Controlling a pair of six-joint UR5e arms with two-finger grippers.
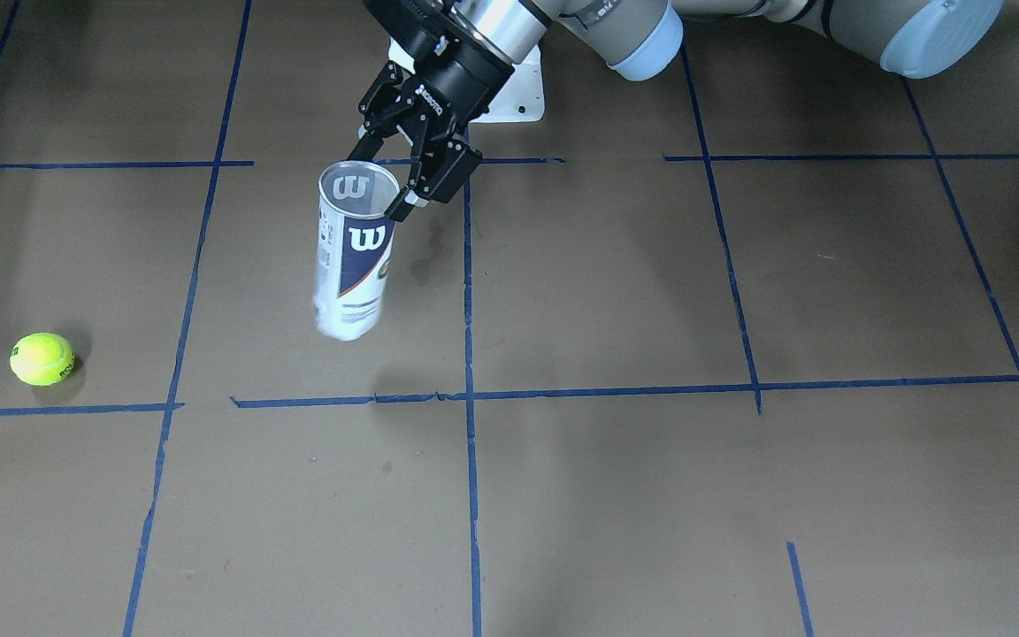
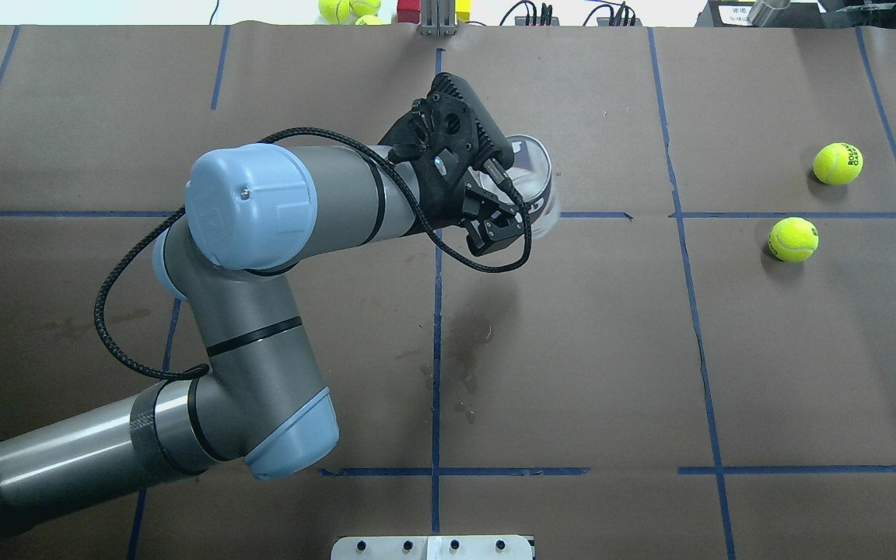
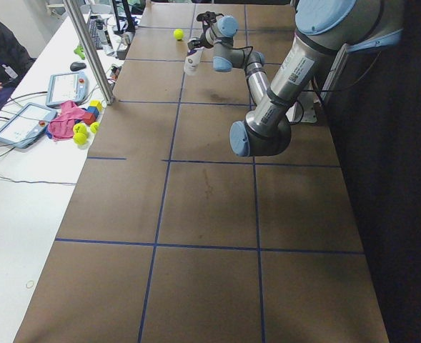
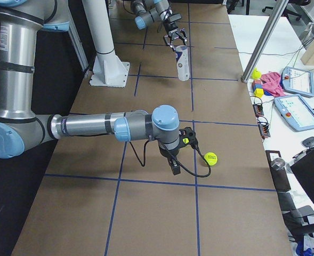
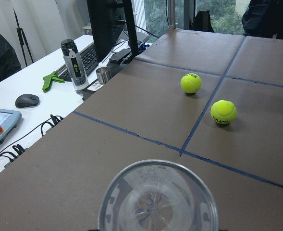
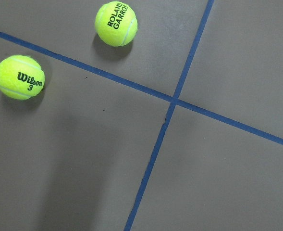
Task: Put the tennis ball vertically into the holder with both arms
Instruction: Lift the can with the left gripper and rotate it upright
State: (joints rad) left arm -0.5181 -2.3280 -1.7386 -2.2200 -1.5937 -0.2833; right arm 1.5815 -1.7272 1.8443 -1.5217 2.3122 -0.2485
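The holder (image 1: 355, 257), a clear can with a white-and-navy Wilson label, hangs nearly upright with its open mouth up. My left gripper (image 1: 390, 181) is shut on its rim. Its lower end is blurred, and it is clear of the table. The holder also shows in the overhead view (image 2: 533, 183) under my left gripper (image 2: 506, 198), and its empty mouth (image 5: 155, 197) fills the bottom of the left wrist view. Two tennis balls (image 2: 837, 163) (image 2: 792, 239) lie on the table. My right gripper (image 4: 174, 164) hovers beside a ball (image 4: 211, 158); it is open.
A white pedestal base (image 1: 523, 88) stands behind the left gripper. The right wrist view looks down on a Roland Garros ball (image 6: 116, 23) and a Wilson ball (image 6: 19, 77). Spare balls (image 2: 347, 9) and a post (image 2: 436, 19) sit at the far edge.
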